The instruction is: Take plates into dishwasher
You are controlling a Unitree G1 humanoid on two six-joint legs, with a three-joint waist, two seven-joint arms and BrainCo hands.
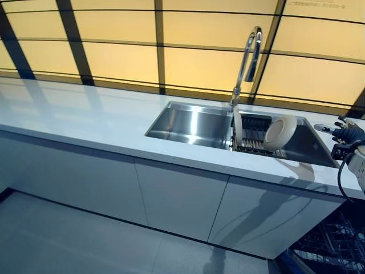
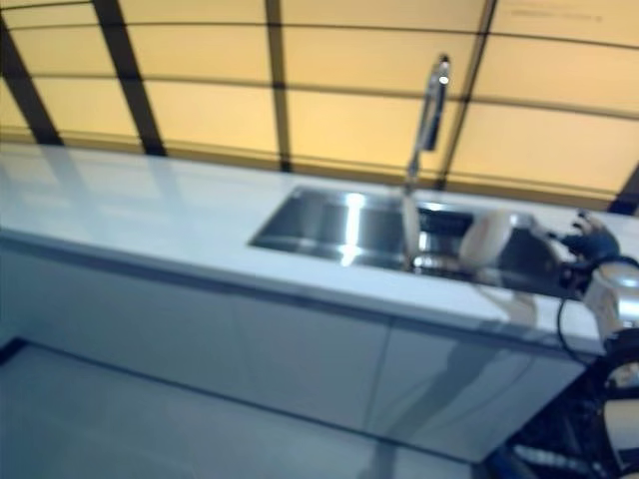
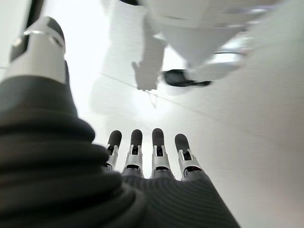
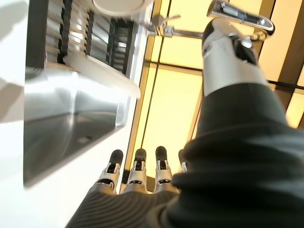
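Note:
Two white plates stand in a dark rack (image 1: 255, 141) in the right half of a steel sink (image 1: 188, 123). One round plate (image 1: 279, 132) leans tilted. The other plate (image 1: 237, 122) stands edge-on by the tap. Both also show in the right wrist view, the round plate (image 4: 121, 5) and the edge-on plate (image 4: 102, 71). My right hand (image 1: 348, 132) is over the counter just right of the sink, with fingers (image 4: 137, 173) straight and empty. My left hand (image 3: 156, 156) shows only in its wrist view, fingers straight, holding nothing, in front of a white surface.
A tall curved tap (image 1: 249, 54) rises behind the sink. The white counter (image 1: 85, 117) stretches left. White cabinet fronts (image 1: 177, 197) run below it. An open dishwasher with a wire rack (image 1: 328, 245) sits at the lower right. Yellow panels with dark frames (image 1: 120, 60) back the counter.

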